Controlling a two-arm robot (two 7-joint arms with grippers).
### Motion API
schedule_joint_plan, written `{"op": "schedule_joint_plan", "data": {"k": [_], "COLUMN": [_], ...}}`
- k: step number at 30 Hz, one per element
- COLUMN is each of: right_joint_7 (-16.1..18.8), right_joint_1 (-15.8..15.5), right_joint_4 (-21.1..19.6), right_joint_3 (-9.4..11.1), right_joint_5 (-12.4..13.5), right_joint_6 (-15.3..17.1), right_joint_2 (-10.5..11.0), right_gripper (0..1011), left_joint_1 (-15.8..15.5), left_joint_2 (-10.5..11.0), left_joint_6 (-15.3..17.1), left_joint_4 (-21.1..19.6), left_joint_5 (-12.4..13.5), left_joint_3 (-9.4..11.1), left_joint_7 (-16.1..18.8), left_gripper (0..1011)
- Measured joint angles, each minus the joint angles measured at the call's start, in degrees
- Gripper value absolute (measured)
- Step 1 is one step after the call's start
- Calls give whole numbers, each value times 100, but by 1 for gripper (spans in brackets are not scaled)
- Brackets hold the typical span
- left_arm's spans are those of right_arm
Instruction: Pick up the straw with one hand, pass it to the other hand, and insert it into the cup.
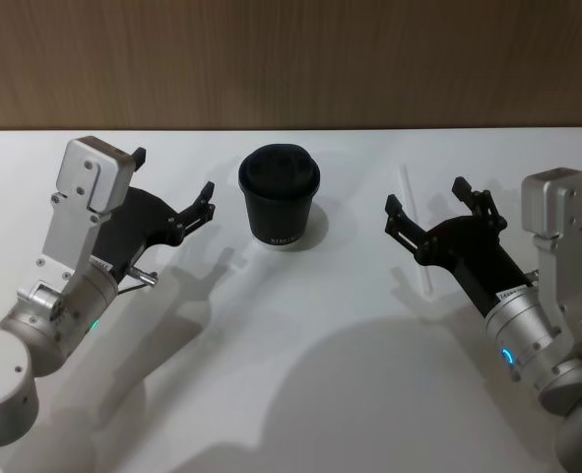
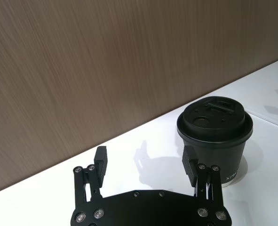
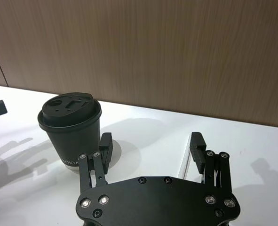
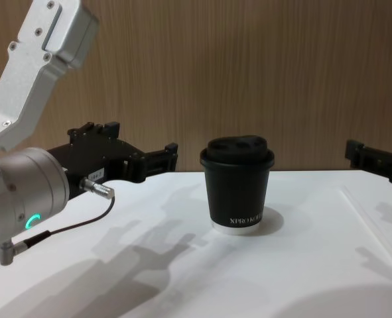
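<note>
My right gripper (image 1: pixel 425 195) hangs wide open and empty over the straw (image 1: pixel 407 192), flat on the desk (image 1: pixel 300 374) at 3 o'clock from the cup (image 1: pixel 279 202), so I can pinch it. My left gripper (image 1: pixel 173 171), open and empty too, waits at 9 o'clock.

A white table (image 1: pixel 291 394) meets a brown wood-grain wall (image 1: pixel 291 59); soft shadows cross it.

I see the blk cup (image 1: pixel 280 202) upright, lid on, white XPRO txt, approx mid of the table (image 1: pixel 300 394). Thin white straw (image 1: pixel 406 187) lies flat to its right, apart.
</note>
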Motion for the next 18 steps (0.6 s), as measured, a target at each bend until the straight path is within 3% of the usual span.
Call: {"op": "schedule_joint_plan", "data": {"k": [18], "right_joint_7": [0], "right_joint_1": [0], "right_joint_4": [0], "right_joint_3": [0], "right_joint_5": [0], "right_joint_6": [0], "right_joint_2": [0], "right_gripper": [1001], "left_joint_1": [0], "left_joint_2": [0], "left_joint_6": [0], "left_joint_4": [0], "left_joint_5": [0], "left_joint_3": [0], "left_joint_7": [0], "left_gripper": [1003]}}
